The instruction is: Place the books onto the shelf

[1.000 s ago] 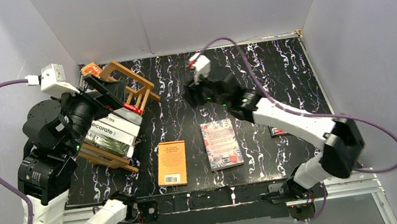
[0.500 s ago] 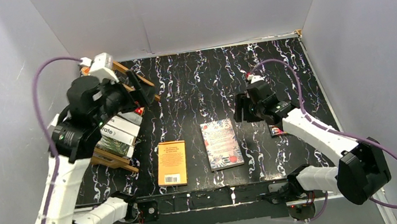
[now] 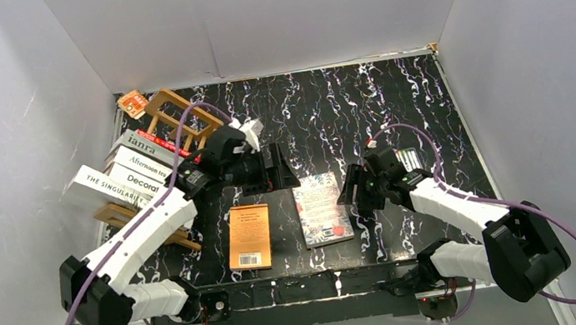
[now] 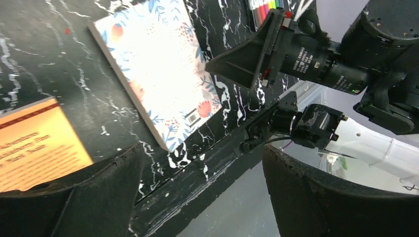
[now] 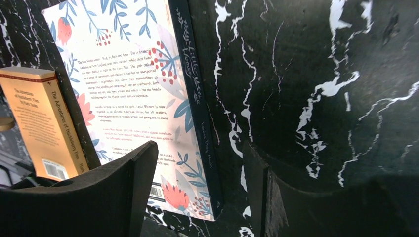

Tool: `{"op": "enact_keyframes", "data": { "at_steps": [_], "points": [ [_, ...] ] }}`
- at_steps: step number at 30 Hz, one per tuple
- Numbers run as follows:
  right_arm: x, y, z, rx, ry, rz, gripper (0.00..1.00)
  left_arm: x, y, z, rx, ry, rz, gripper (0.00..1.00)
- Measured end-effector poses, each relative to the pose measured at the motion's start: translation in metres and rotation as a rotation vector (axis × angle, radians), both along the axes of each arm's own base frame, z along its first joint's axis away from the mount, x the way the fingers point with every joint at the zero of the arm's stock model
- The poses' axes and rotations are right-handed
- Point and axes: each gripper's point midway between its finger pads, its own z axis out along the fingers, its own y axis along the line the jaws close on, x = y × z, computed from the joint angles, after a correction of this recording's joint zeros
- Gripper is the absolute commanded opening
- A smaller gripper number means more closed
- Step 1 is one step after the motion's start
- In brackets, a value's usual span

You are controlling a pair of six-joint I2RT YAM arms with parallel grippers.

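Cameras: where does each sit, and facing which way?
Top external: above, behind the bases, looking down at the table; both arms show.
Left wrist: on the left arm, facing the table's near edge; left pincer frames it, right pincer ahead.
Right wrist: facing down; right pincer at bottom.
Shared: both wrists see the floral book and orange book.

Spine, white book (image 3: 103,188): "THE SINGULARITY"; spine, orange paperback (image 5: 66,133): "The Adventures of Huckleberry Finn".

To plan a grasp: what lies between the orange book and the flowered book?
Nothing: only bare table between the orange book and flowered book, seen in the top view.
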Motion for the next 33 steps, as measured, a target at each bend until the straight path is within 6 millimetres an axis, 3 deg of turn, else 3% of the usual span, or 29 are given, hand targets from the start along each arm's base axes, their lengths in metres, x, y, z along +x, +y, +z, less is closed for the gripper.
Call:
{"op": "enact_keyframes", "data": {
  "at_steps": [5, 10, 13, 19, 24, 30, 33],
  "points": [
    [-0.005, 0.005, -0.005, 0.046, 0.027, -0.022, 0.66, -0.004, -0.024, -0.029, 0.022, 0.030, -0.002, 0.80],
    [-0.003, 0.005, 0.002, 0.064, 0.001, -0.034, 0.61, -0.018, -0.025, -0.095, 0.092, 0.160, 0.041, 0.65],
    [-0.002, 0.006, 0.006, 0.085, -0.027, -0.025, 0.59, -0.025, -0.028, -0.119, 0.123, 0.222, 0.058, 0.58],
    [-0.006, 0.014, 0.009, 0.125, -0.043, 0.036, 0.57, -0.020, -0.048, -0.130, 0.098, 0.226, 0.092, 0.58],
    [-0.007, 0.015, 0.004, 0.120, -0.033, 0.058, 0.57, -0.018, -0.054, -0.152, 0.135, 0.251, 0.134, 0.60],
    [-0.011, 0.018, -0.004, 0.121, 0.002, 0.076, 0.55, -0.018, -0.060, -0.170, 0.169, 0.273, 0.135, 0.40],
    [-0.016, 0.018, -0.009, 0.123, 0.025, 0.085, 0.53, -0.018, -0.060, -0.170, 0.171, 0.269, 0.137, 0.37]
  ]
}}
